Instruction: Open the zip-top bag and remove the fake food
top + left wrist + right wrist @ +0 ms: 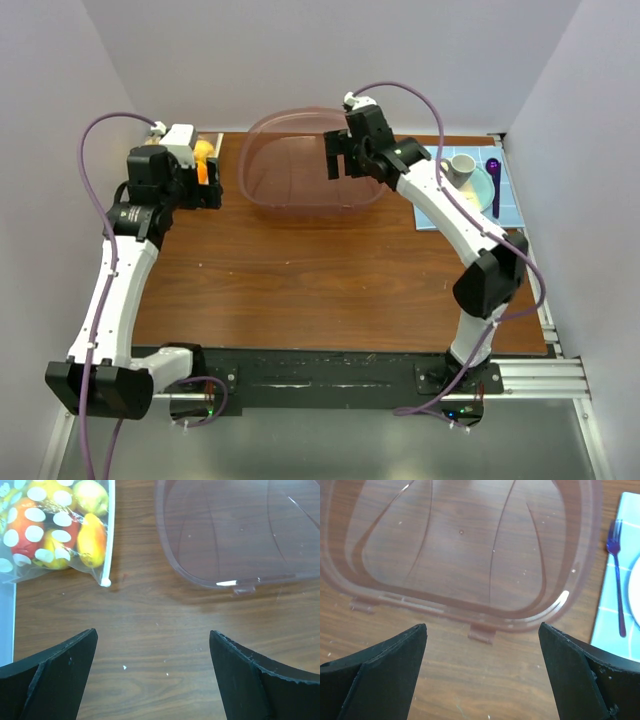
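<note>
The dotted zip-top bag [52,510], fake food [92,540] inside, lies left of the bowl [200,580], clear only from the left wrist. The right wrist shows a fork [616,580] plainly. The left gripper [152,675] and right gripper [482,675] are spread apart, empty.

Bright, even light; white glare glints on the rim of the pink-tinted transparent plastic bowl [227,583], with soft shadows beneath.

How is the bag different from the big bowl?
The bag has white dots; the bowl is plain pink. The bag is full of fake food; the bowl is empty. The bag is small, the bowl much bigger. Both are see-through and lie on the table.
</note>
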`<action>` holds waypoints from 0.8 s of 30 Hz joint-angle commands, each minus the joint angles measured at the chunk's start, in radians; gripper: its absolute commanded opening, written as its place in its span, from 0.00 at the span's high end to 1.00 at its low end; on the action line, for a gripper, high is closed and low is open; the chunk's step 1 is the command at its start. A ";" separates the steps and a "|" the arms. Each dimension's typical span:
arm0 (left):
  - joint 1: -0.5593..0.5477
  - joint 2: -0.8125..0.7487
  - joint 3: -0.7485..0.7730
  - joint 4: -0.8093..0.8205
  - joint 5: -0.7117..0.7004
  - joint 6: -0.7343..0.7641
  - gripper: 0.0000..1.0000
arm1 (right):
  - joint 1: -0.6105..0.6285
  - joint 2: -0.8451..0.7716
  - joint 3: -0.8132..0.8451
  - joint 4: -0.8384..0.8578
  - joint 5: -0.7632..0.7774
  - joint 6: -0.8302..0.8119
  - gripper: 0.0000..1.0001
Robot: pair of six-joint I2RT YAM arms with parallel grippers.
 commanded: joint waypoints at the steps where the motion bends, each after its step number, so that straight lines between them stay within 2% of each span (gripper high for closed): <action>1: 0.005 0.045 -0.026 0.148 -0.090 0.012 0.00 | -0.002 0.136 0.160 -0.011 0.008 -0.031 0.01; 4: 0.003 0.094 -0.071 0.272 -0.141 0.036 0.00 | -0.002 0.225 0.260 -0.005 0.042 -0.046 0.01; 9: -0.009 0.206 -0.146 0.476 -0.210 0.121 0.00 | -0.003 0.274 0.258 0.151 0.045 -0.049 0.01; 10: -0.010 0.224 -0.148 0.490 -0.222 0.142 0.00 | -0.002 0.279 0.247 0.173 0.044 -0.040 0.05; 11: -0.012 0.256 -0.151 0.518 -0.230 0.153 0.00 | -0.002 0.299 0.244 0.191 0.044 -0.036 0.14; 12: -0.012 0.269 -0.163 0.533 -0.254 0.164 0.00 | -0.002 0.310 0.248 0.207 0.048 -0.028 0.46; 13: -0.012 0.278 -0.172 0.544 -0.259 0.186 0.00 | -0.003 0.325 0.253 0.202 0.058 0.004 0.61; 14: -0.017 0.289 -0.187 0.588 -0.262 0.199 0.00 | -0.002 0.339 0.254 0.199 0.059 0.020 0.71; 15: -0.018 0.293 -0.216 0.610 -0.268 0.211 0.00 | -0.002 0.360 0.251 0.196 0.064 0.029 0.87; 18: -0.021 0.303 -0.270 0.709 -0.288 0.257 0.02 | -0.003 0.373 0.195 0.205 0.064 0.075 1.00; 24: -0.081 0.326 -0.373 0.941 -0.380 0.381 0.02 | -0.002 0.301 -0.024 0.262 0.064 0.095 1.00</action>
